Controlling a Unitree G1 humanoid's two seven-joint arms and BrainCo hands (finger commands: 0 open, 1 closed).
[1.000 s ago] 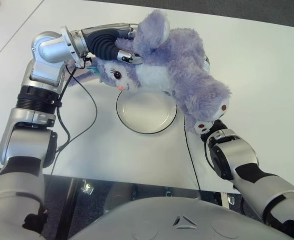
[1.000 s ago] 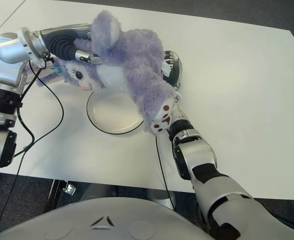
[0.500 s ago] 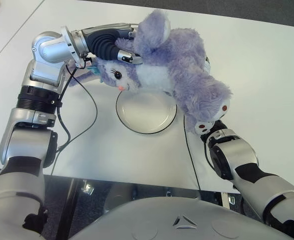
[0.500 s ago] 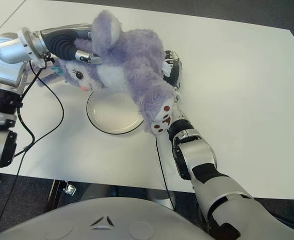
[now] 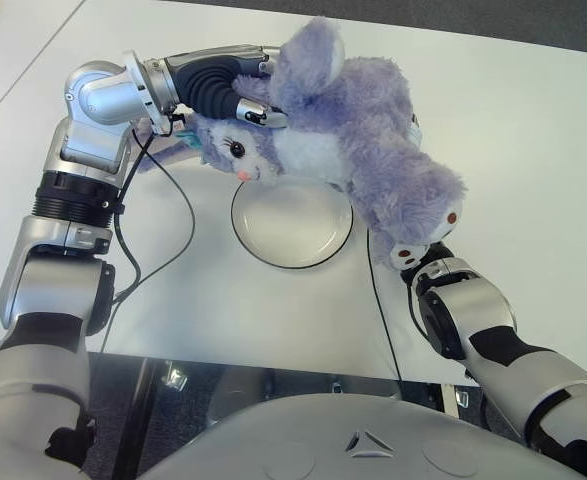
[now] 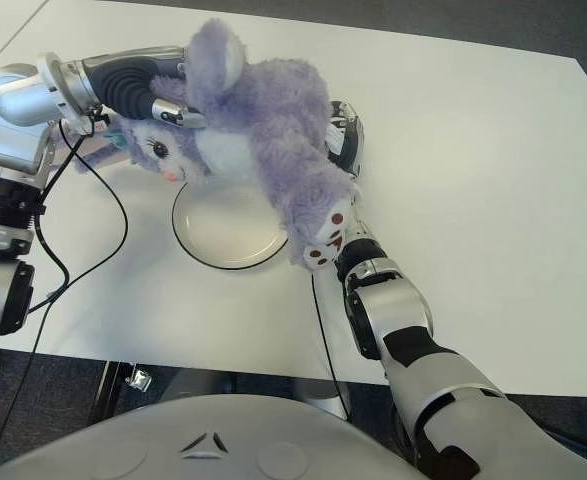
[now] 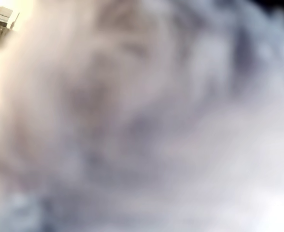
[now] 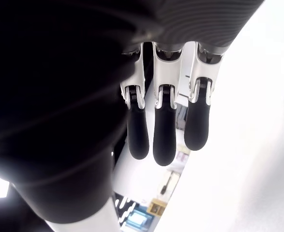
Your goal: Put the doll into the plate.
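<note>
Both hands carry the doll above the plate, the left hand clutching its head and the right hand, fingers straight and spread flat, supporting its lower body, probably so it stays balanced while lowering.

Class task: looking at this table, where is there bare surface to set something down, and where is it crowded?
Free: the white table right of the right hand, and its near strip in front of the plate. Crowded: above the plate, where the left hand holds the purple plush doll; a cable borders its left.
</note>
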